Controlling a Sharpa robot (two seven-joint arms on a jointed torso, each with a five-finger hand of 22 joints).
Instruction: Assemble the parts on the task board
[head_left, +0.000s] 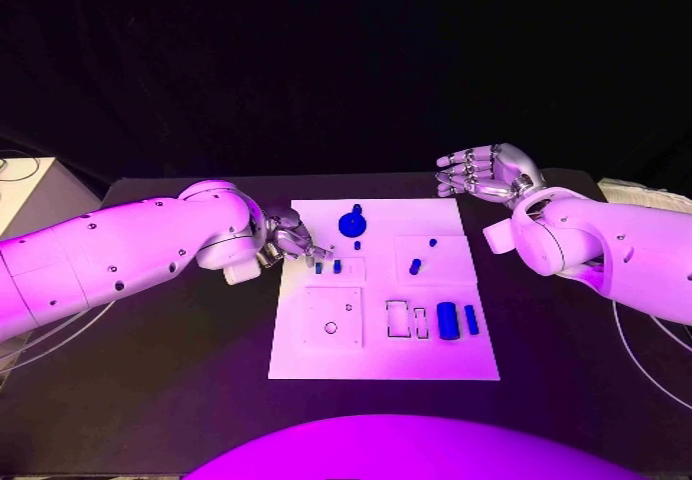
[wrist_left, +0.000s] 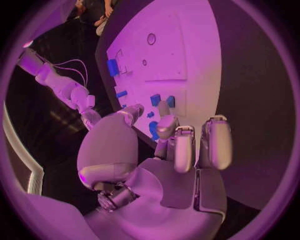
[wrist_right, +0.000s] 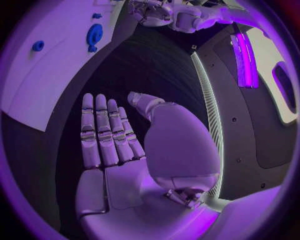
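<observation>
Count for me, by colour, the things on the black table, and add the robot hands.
Blue parts in sight: 9
White task board: 1
Silver robot hands: 2, the left robot hand and the right robot hand
Total: 12

We can't tell from the head view whether the left hand touches the task board; its fingertips sit at the board's left edge and the wrist covers the palm. In the left wrist view, the fingers hide part of a blue part, so we can't see its shape. The small pegs beside that hand are too small to tell upright from lying. In the right wrist view, the blue gear shows whole, but the board is cut off by the circle's rim.
</observation>
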